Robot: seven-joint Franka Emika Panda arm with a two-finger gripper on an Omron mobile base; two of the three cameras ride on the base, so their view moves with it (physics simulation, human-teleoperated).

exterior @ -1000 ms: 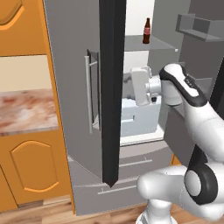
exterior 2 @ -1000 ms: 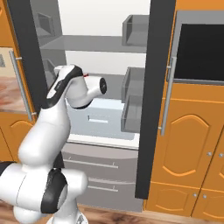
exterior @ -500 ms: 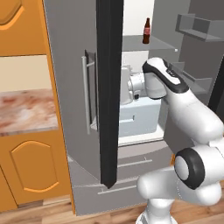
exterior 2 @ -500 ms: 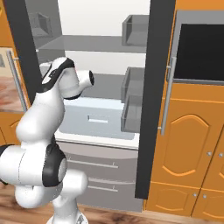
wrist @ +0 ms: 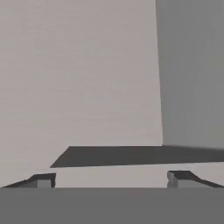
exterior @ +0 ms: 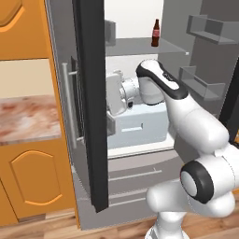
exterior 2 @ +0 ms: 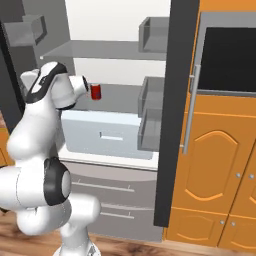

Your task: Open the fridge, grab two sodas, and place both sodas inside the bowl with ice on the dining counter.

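Note:
The grey fridge stands with both doors swung open. A dark-brown soda bottle with a red label stands upright on the upper shelf. The red soda can sits on the lower shelf above the white drawer. My gripper is inside the fridge at lower-shelf height, turned toward the left door, well below and left of the bottle. In the hand view my gripper is open, its fingertips wide apart with nothing between them, facing a plain grey wall. The bowl and the dining counter are out of view.
Grey door bins hang on the right door. Orange cabinets and a black oven panel flank the fridge on the right. A marbled wall counter lies to the left. Fridge drawers sit below the arm.
The hand has swung left toward the left door inside the fridge, and that door has swung further open. The red can now shows past the arm in the right base view.

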